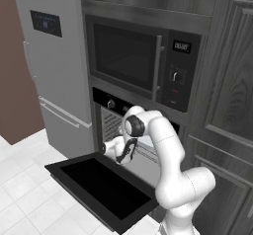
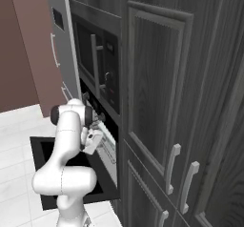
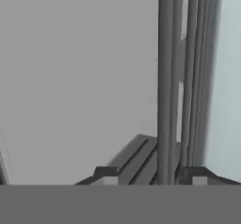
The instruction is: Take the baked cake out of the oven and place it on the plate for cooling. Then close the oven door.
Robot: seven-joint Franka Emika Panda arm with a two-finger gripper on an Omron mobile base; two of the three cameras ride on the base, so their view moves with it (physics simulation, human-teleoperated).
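The oven door [image 1: 101,185] lies folded down flat in front of the oven [image 1: 114,118], and the arm reaches over it into the open cavity, so the step in hand looks like fetching the cake, which cannot be made out in these pictures. The gripper [image 3: 151,177] sits just inside the oven beside the grey rack bars [image 3: 165,77], its jaws apart; they clasp nothing. Next, judging by this, the hand must find the cake before anything goes to the plate.
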